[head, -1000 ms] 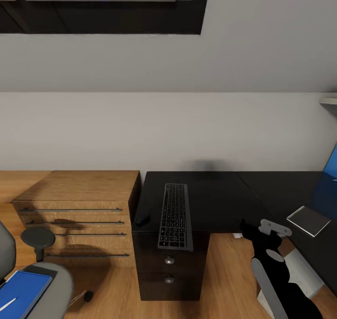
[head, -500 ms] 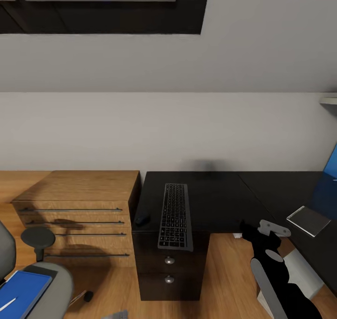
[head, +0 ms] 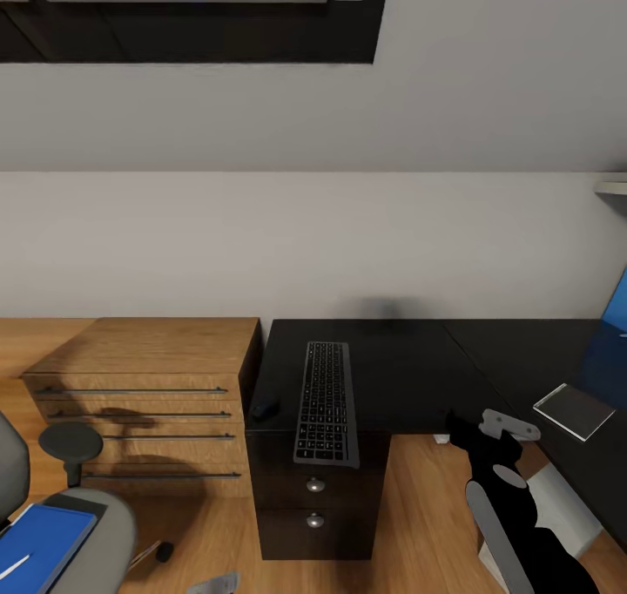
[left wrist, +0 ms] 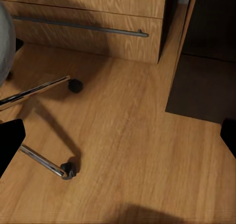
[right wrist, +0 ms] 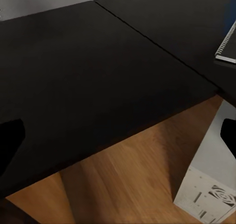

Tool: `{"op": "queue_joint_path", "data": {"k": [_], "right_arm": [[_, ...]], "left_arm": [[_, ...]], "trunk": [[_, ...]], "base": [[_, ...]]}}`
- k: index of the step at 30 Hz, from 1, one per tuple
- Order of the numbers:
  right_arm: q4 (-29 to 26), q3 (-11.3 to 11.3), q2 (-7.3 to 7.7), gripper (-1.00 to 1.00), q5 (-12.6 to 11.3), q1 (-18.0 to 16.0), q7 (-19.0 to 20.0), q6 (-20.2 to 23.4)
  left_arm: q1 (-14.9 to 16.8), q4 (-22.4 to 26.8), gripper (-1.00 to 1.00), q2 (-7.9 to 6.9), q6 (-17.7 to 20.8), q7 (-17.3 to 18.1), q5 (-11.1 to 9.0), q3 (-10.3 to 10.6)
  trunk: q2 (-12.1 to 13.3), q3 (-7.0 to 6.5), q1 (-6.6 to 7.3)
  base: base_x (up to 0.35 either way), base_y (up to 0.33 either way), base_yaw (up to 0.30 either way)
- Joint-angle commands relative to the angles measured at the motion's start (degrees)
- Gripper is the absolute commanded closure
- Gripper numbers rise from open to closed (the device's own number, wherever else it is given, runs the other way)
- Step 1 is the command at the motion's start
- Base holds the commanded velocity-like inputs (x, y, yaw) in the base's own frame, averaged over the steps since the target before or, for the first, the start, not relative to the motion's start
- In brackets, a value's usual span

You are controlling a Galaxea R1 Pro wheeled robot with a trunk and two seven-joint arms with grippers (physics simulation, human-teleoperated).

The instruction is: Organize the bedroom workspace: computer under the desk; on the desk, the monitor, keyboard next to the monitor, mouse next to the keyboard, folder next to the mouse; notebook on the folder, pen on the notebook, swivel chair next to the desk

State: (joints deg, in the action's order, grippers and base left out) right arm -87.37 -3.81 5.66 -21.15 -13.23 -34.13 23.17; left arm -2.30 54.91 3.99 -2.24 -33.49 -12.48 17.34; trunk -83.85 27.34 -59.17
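On the glossy black desk [head: 409, 376] the keyboard [head: 326, 402] lies lengthwise, its near end over the front edge. The mouse [head: 264, 408] sits just left of it. The grey notebook [head: 573, 411] rests on the desk's right wing, and its spiral edge [right wrist: 227, 47] shows in the right wrist view. The blue folder [head: 39, 546], with the thin pale pen [head: 13, 566] on it, lies on the swivel chair [head: 104, 533]. The computer [right wrist: 211, 184] stands on the floor under the desk. My right gripper [right wrist: 118, 138] hangs open over the desk edge. My left gripper [left wrist: 118, 140] is open above the floor. The monitor is out of view.
A wooden dresser [head: 148, 385] with long bar handles stands against the desk's left side. The chair's chrome legs and casters [left wrist: 66, 171] spread over the wooden floor [left wrist: 128, 150]. Desk drawers with round knobs [head: 314, 485] face me. A blue panel [head: 616, 302] shows at the right edge.
A grey part of my left arm has come into the head view's bottom edge and risen slightly. The things on the desk and chair have not moved.
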Motion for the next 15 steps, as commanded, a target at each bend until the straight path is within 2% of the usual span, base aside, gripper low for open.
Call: {"op": "queue_joint_path", "data": {"k": [1,8,15], "right_arm": [[-0.08,-0.14,0.08,-1.00,-0.38,-0.04,-0.50,0.21],[-0.08,-0.16,0.09,-1.00,-0.38,-0.04,-0.50,0.21],[0.08,-0.87,0.02,-1.00,-0.35,-0.04,-0.51,0.18]], "left_arm": [[0.01,-0.02,-1.00,-0.03,-0.25,-0.23,-0.57,0.15],[0.01,-0.31,-1.00,-0.11,-0.31,-0.18,-0.58,0.08],[0.01,-0.33,-1.00,-0.12,-0.20,-0.17,-0.61,-0.10]], "trunk": [[-0.03,0.05,0.00],[-0.03,0.05,0.00],[-0.03,0.05,0.00]], "base": [[0.000,-0.035,0.000],[0.000,-0.172,0.000],[0.000,-0.041,0.000]]}}
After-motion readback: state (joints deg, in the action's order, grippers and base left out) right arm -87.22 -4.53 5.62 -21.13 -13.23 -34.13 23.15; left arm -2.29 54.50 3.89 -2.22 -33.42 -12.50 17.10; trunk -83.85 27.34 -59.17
